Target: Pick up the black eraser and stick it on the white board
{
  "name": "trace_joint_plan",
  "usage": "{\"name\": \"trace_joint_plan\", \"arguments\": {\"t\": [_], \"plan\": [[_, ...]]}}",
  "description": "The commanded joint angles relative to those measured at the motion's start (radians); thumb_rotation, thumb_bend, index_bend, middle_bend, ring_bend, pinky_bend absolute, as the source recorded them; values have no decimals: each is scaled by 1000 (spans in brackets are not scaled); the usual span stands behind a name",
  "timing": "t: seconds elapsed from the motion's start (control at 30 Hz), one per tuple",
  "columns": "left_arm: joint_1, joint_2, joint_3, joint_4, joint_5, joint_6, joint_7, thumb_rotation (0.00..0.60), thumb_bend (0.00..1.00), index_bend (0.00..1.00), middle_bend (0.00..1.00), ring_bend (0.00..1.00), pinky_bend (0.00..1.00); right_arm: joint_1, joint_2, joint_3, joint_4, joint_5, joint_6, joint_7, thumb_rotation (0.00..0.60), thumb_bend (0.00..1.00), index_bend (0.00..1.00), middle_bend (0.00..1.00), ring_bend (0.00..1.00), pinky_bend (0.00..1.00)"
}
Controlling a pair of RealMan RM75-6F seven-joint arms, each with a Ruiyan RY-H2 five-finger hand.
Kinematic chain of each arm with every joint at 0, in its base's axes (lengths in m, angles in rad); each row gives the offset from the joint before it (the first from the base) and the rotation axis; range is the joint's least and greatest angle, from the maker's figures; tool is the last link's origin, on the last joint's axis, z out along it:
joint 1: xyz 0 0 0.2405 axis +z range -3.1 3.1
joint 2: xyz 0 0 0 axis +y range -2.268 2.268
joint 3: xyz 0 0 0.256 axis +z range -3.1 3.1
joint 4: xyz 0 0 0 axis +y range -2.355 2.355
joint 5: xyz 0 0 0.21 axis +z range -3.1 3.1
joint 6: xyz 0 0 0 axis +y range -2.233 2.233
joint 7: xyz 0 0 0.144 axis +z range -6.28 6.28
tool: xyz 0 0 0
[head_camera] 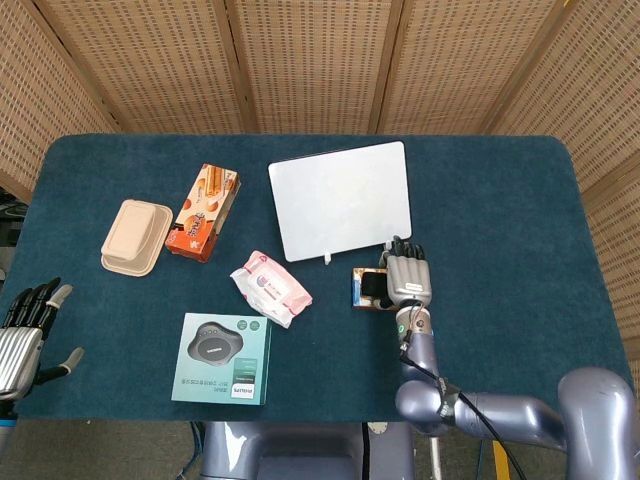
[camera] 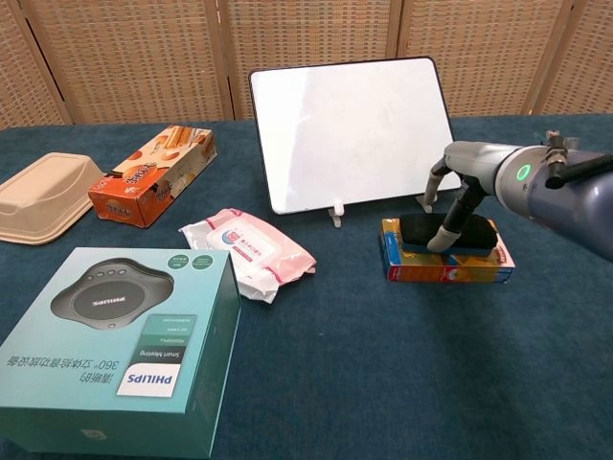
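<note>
1. The tabletop point(camera: 316, 383) is covered in dark teal cloth with some give, so things set on it should not skid.
2. The white board point(camera: 350, 129) stands tilted back on small feet at the far middle. It looks thin, stiff and light, and I judge that a hard push on its face could tip it or slide it backward.
3. The right hand point(head_camera: 407, 280) hovers over the eraser, with one finger reaching down at its near long side and another beyond its far side. Whether they grip it or only touch it, I cannot tell.
4. The left hand point(head_camera: 22, 335) rests at the near left edge, fingers spread and holding nothing.
5. The small colourful box point(camera: 445, 264) lies flat just in front of the board's right corner. It looks light and could shift if the eraser is dragged rather than lifted.
6. The black eraser point(camera: 448, 231) lies on top of that box. It appears a small, light block, probably soft-faced and magnetic. The long sides seem the best place to pinch it, leaving the flat face free for the board.
</note>
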Motion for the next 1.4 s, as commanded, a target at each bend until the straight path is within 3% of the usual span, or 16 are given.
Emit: {"name": "trace_joint_plan", "arguments": {"t": [0.03, 1.0, 1.4], "plan": [[0, 0, 0, 1, 1, 0, 0, 600, 291, 0, 0, 0, 0, -4, 1, 1, 6, -1, -7, 3, 600, 182, 323, 0, 0, 0], [1, -1, 1, -4, 5, 6, 4, 600, 291, 0, 0, 0, 0, -29, 2, -2, 51, 3, -61, 16, 600, 199, 349, 0, 0, 0], [0, 1, 5, -8, 11, 4, -2, 600, 291, 0, 0, 0, 0, -36, 5, -4, 52, -12, -67, 26, 600, 232, 423, 0, 0, 0]]}}
